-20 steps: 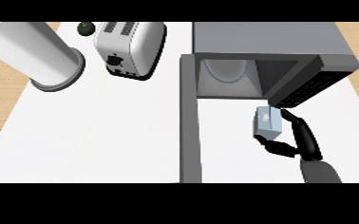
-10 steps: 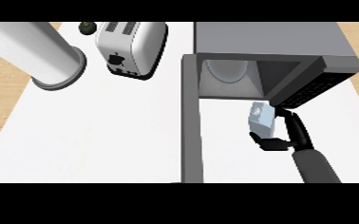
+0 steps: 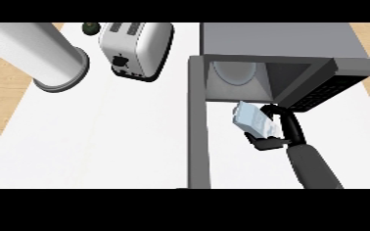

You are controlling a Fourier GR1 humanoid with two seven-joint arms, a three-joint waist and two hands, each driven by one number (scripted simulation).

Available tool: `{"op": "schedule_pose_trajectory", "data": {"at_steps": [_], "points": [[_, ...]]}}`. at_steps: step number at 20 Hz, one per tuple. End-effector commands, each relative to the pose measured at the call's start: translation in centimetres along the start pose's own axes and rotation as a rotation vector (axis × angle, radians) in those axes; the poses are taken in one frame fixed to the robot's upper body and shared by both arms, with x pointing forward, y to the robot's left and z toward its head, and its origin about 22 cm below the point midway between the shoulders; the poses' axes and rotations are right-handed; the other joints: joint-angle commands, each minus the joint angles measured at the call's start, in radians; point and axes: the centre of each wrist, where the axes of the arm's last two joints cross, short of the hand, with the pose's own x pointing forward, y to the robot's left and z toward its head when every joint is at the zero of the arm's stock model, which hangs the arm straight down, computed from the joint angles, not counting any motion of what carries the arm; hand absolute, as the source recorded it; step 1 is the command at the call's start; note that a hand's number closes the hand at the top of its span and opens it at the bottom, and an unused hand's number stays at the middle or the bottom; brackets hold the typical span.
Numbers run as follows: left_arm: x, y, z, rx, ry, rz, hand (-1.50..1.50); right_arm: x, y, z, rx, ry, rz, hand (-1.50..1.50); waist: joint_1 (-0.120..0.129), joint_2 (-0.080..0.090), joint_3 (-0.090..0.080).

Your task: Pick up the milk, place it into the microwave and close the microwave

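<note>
The right hand (image 3: 288, 127) comes in from the lower right on its grey forearm (image 3: 312, 166), its fingers and thumb curled round the milk (image 3: 251, 117), a small pale carton held tilted, top end leaning up and to the left. The milk sits just in front of the open mouth of the microwave (image 3: 278, 39), its upper corner level with the lower edge of the opening and not yet inside the cavity. Inside, the round turntable plate (image 3: 235, 72) shows on the left part of the floor, with bare cavity to the right of it. The microwave door (image 3: 198, 127) stands swung out as a long grey strip along the left side of the opening, near the carton but apart from it. The dark control panel (image 3: 324, 92) juts out on the right, close beside the thumb. Between door and panel the hand has only a narrow lane. Left of the door, the white counter (image 3: 108, 137) lies broad, with a toaster (image 3: 137, 49) and a large grey cylinder (image 3: 43, 54) close together near its far edge. The left hand does not show.
</note>
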Motion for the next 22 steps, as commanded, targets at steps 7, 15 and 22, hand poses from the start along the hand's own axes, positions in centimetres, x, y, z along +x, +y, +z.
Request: {"op": "schedule_pose_trajectory", "data": {"at_steps": [7, 15, 22], "points": [[0.5, 1.2, 1.5, 0.014, 0.01, 0.002, -1.5, 2.8, 2.3, -3.8, 0.108, -0.196, -0.208, 1.5, -0.018, -0.01, 0.002], [-0.1, 2.0, 0.9, 0.028, 0.028, -0.009, -1.5, 7.8, 2.7, -9.0, -0.023, -0.194, -0.056, 1.5, -0.026, -0.008, 0.001], [1.0, 2.3, 0.6, 0.038, 0.037, -0.004, -1.5, 11.3, 0.0, -13.4, 0.003, -0.12, -0.053, 1.5, -0.022, -0.006, 0.002]]}}
